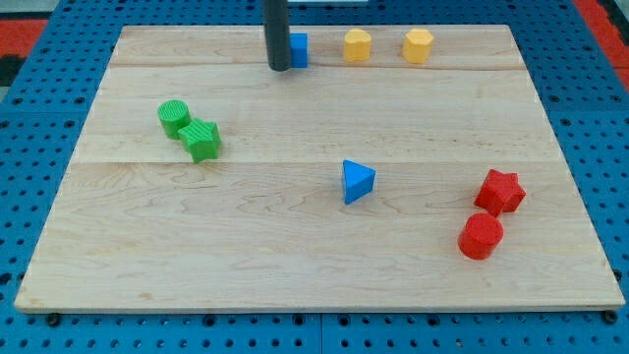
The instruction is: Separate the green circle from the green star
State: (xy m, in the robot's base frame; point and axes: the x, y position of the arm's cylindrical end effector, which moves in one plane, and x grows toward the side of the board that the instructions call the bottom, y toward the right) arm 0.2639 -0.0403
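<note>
Two green blocks touching, and my tip far off at the top

There is no gripper on this arm, so nothing opens or closes; it ends in a dark rod, and my tip (279, 68) sits near the surface's (295, 256) top edge, pressed right up against the left side of the blue cube (298, 49). The job lies elsewhere. The green circle (174, 118) stands at the view's left, and the green star (201, 140) sits just below and to its right, the two touching. They are well apart from my tip.

Now the risks. The pair is snug, so a push aimed at their shared seam would likely shove both along together and split nothing. A push on the circle from the lower right has the star in the way; better, I judge, to come at the circle's outer side or catch the star from the lower right. The circle also sits fairly near the surface's left edge, so driving it leftwards could send it off. And leaving from here, a careless sweep could drag the blue cube along.

The count: two green blocks, two blue ones including the blue triangle (358, 182) mid-surface, two yellow blocks (357, 45) side by side at the top, and two red, a red star (499, 192) above a red circle (481, 236) at the right. Eight in all.
</note>
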